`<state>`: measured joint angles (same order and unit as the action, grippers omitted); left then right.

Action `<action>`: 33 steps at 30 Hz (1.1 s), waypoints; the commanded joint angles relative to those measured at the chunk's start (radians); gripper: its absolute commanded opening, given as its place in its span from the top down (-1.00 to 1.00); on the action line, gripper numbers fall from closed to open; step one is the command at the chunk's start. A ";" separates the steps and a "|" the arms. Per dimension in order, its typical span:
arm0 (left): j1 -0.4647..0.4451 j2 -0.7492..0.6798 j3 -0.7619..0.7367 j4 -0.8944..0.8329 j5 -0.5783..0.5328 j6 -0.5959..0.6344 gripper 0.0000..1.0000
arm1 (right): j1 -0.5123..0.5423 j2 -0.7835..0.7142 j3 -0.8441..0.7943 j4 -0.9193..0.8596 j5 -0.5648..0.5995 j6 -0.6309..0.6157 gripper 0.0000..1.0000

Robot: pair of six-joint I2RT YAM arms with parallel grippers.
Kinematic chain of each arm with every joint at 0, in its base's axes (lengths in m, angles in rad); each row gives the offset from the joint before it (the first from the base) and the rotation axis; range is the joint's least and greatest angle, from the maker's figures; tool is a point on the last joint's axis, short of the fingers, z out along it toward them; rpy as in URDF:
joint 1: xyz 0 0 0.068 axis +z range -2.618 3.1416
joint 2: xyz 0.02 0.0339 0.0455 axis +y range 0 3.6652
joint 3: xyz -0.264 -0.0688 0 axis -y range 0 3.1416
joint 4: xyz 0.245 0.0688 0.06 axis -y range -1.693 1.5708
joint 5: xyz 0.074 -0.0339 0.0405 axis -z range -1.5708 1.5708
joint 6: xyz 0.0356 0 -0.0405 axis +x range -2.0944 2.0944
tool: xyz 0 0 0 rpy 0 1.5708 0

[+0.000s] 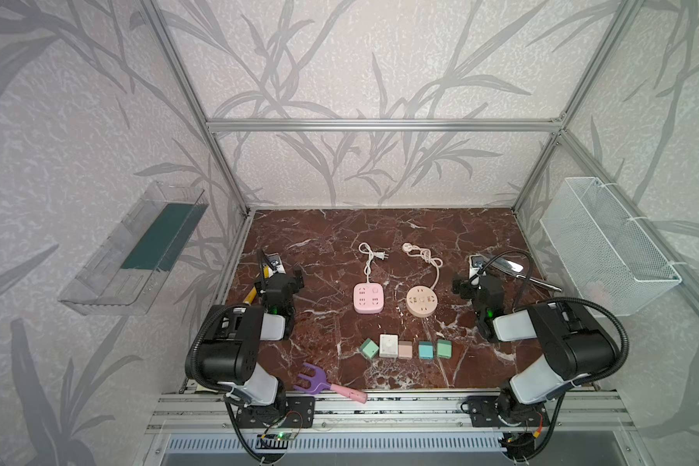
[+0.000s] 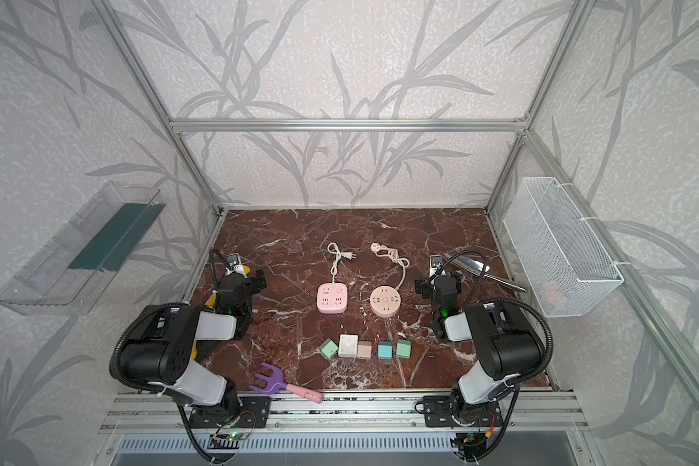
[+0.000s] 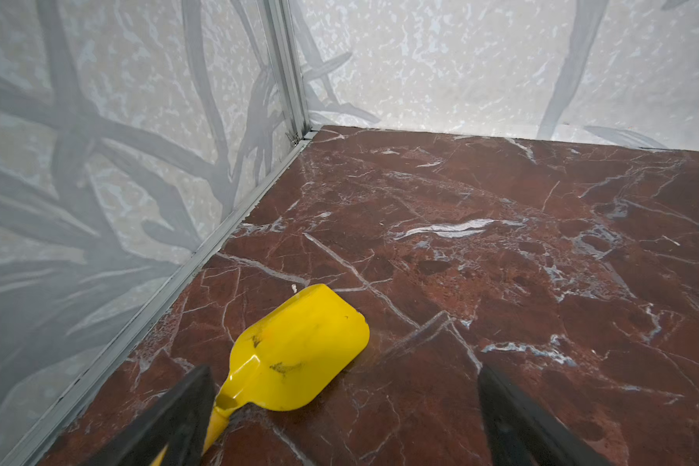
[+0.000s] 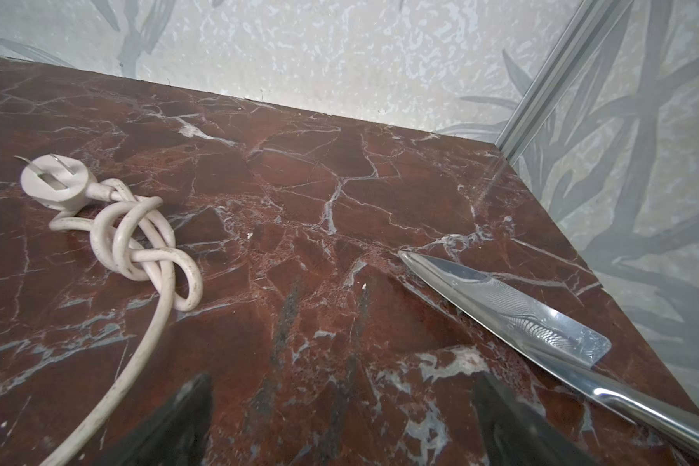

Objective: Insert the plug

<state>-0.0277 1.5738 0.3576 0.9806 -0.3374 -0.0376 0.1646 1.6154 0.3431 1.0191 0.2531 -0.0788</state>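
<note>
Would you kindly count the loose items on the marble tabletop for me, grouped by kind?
Power strips: 2 (pink square strip, beige round strip)
Small cubes: 5 (left green cube, white cube, pink cube, blue cube, right green cube)
Toy rake: 1
Yellow scoop: 1
Metal scoop: 1
Total: 10
</note>
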 commanded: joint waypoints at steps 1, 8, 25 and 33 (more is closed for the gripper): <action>0.000 0.007 0.006 0.013 0.007 -0.002 -0.98 | -0.003 -0.016 0.011 0.020 0.006 0.005 -0.98; 0.001 0.008 0.006 0.013 0.007 -0.002 -0.98 | -0.004 -0.016 0.011 0.022 0.005 0.005 -0.98; 0.015 0.003 0.008 0.001 0.031 -0.013 -0.98 | -0.004 -0.016 0.013 0.019 0.006 0.005 -0.98; -0.001 -0.011 0.008 -0.002 0.010 0.009 -0.98 | -0.002 -0.023 0.012 0.021 0.013 0.004 -0.98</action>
<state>-0.0204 1.5734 0.3576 0.9798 -0.3141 -0.0437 0.1642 1.6154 0.3431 1.0191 0.2535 -0.0788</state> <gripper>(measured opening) 0.991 0.992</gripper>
